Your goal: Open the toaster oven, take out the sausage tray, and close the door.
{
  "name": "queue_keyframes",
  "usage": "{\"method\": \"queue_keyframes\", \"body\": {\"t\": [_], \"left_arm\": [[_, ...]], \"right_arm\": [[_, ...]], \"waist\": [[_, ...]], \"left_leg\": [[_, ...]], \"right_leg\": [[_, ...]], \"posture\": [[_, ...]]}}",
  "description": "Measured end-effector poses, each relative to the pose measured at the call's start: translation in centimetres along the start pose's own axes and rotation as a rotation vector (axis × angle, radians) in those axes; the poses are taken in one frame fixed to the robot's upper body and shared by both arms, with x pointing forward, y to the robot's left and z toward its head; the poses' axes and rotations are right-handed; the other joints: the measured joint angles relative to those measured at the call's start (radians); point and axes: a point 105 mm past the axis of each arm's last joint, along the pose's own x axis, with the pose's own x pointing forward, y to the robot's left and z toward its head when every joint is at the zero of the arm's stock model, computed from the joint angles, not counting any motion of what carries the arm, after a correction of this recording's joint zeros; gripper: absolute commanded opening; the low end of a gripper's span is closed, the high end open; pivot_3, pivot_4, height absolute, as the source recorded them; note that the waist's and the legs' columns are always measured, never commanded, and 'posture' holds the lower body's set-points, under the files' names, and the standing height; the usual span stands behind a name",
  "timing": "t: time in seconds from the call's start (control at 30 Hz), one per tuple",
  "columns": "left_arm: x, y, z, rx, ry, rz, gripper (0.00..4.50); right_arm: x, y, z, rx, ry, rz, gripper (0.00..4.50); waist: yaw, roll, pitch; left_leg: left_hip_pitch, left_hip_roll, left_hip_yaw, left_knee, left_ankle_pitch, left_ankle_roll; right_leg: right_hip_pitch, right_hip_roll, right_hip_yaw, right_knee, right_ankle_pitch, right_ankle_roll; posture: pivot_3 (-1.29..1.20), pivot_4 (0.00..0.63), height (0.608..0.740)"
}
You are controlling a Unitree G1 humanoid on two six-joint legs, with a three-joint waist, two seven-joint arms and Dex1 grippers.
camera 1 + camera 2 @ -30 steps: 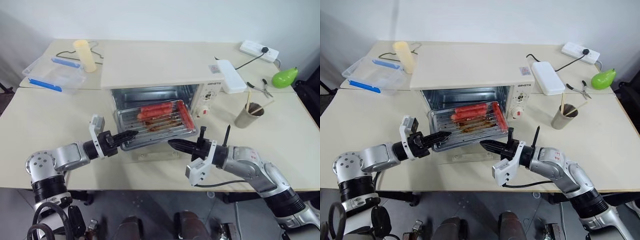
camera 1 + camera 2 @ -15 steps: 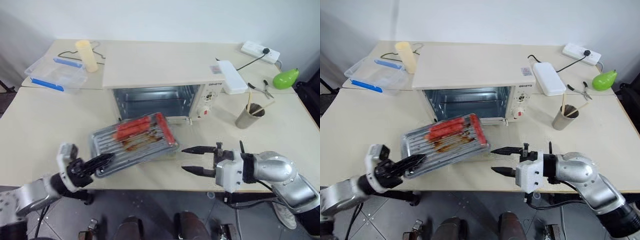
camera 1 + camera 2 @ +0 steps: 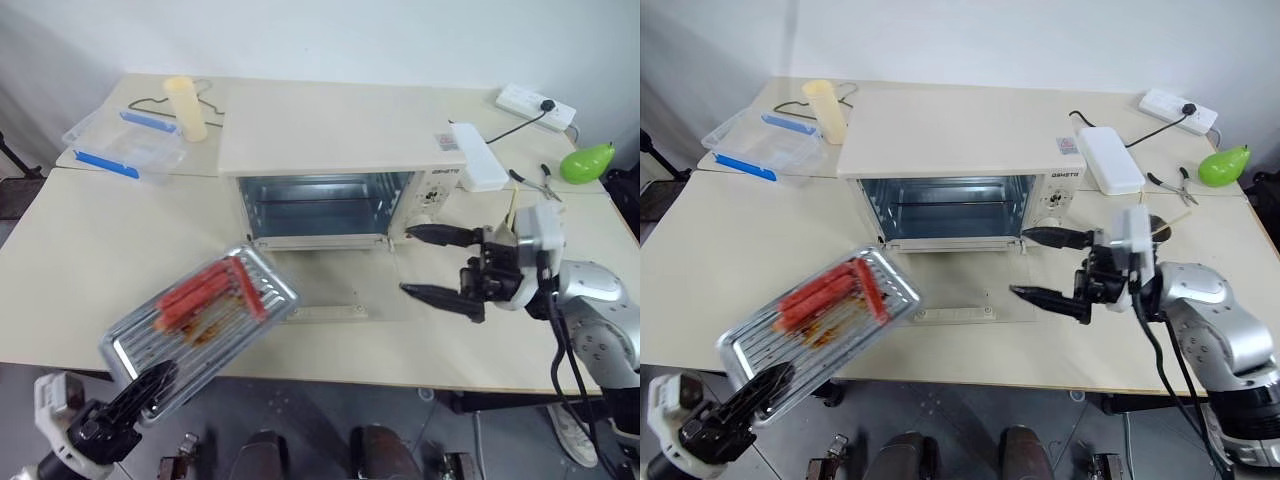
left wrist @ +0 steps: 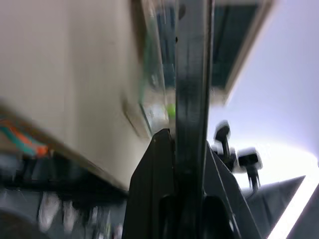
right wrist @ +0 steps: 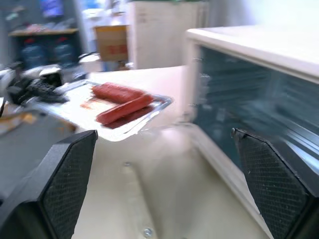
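The left gripper (image 3: 150,385), jaws clamped on the sausage tray (image 3: 200,317), holds it off the desk's (image 3: 100,250) near edge; the door (image 3: 345,290) lies flat before the toaster oven (image 3: 330,165), its handle crosswise beside the wide-open, empty right gripper (image 3: 432,262) (the nearer arm)

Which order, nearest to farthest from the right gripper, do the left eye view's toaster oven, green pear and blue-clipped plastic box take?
From the right gripper:
1. Toaster oven, just beside it, toward the robot's left.
2. Green pear, at the table's far right corner.
3. Plastic box, at the far left, beyond the oven.
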Motion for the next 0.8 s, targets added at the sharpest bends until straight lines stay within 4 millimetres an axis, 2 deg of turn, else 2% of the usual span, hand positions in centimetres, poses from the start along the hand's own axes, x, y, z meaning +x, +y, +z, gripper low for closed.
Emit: {"method": "queue_keyframes", "body": {"t": [0.13, 0.17, 0.23, 0.4, 0.5, 0.63, 0.73, 0.8], "left_arm": [[-0.7, 0.2, 1.0, 0.017, -0.097, 0.016, 0.00], [-0.9, 0.2, 1.2, 0.020, -0.127, 0.016, 0.00], [-1.7, 0.5, 2.5, 0.029, -0.259, 0.014, 0.00], [-1.3, -0.3, 4.8, 0.085, -0.362, -0.015, 0.00], [-1.1, -0.2, 5.3, 0.088, -0.353, -0.006, 0.00], [-0.8, -0.8, 5.6, 0.117, -0.320, -0.014, 0.00], [-0.4, -1.2, 6.3, 0.134, -0.310, -0.029, 0.00], [-0.1, -1.2, 6.4, 0.129, -0.311, -0.032, 0.00]], "right_arm": [[0.8, 0.8, -0.2, -0.060, -0.013, 0.056, 4.49], [1.0, 0.9, -0.1, -0.110, -0.022, 0.067, 4.49], [2.2, 1.8, 0.0, -0.335, -0.084, 0.133, 4.49], [1.8, 1.5, -1.1, -0.317, -0.056, 0.141, 4.49], [1.2, 1.2, -1.8, -0.280, -0.025, 0.129, 4.49], [-0.1, 0.3, -2.6, -0.209, 0.034, 0.066, 4.49], [-3.2, -1.0, -4.8, -0.098, 0.191, 0.012, 3.93], [-5.7, -2.8, -6.8, -0.047, 0.286, -0.101, 3.25]], "waist": [[0.001, 0.000, 0.000], [0.000, 0.000, 0.000], [-0.005, 0.000, 0.000], [0.002, 0.000, 0.000], [-0.002, 0.000, 0.000], [-0.002, 0.000, 0.000], [-0.001, 0.000, 0.000], [-0.002, 0.000, 0.000]], "left_leg": [[0.001, -0.002, -0.003, 0.000, -0.001, 0.001], [0.001, -0.002, -0.003, 0.000, -0.001, 0.001], [0.000, -0.003, -0.001, 0.000, -0.002, 0.002], [0.000, -0.004, -0.002, 0.002, -0.002, 0.004], [0.000, -0.004, -0.002, 0.002, -0.002, 0.004], [0.000, -0.003, -0.002, 0.002, -0.002, 0.004], [0.001, -0.004, -0.002, 0.002, -0.001, 0.004], [0.001, -0.004, -0.002, 0.002, -0.001, 0.004]], "right_leg": [[0.004, -0.001, -0.002, -0.004, 0.001, 0.000], [0.005, -0.001, -0.002, -0.006, 0.001, 0.000], [0.006, 0.000, -0.003, -0.009, 0.003, 0.000], [0.007, -0.001, -0.004, -0.010, 0.003, 0.001], [0.008, -0.001, -0.004, -0.010, 0.003, 0.001], [0.008, -0.001, -0.004, -0.009, 0.003, 0.001], [0.008, -0.001, -0.004, -0.009, 0.003, 0.000], [0.009, -0.002, -0.004, -0.010, 0.003, 0.000]], "posture": [[0.00, 0.150, 0.740], [0.00, 0.150, 0.740], [0.00, 0.150, 0.740], [0.00, 0.150, 0.740], [0.00, 0.150, 0.740], [0.00, 0.150, 0.740], [0.00, 0.150, 0.740], [0.00, 0.150, 0.740]]}}
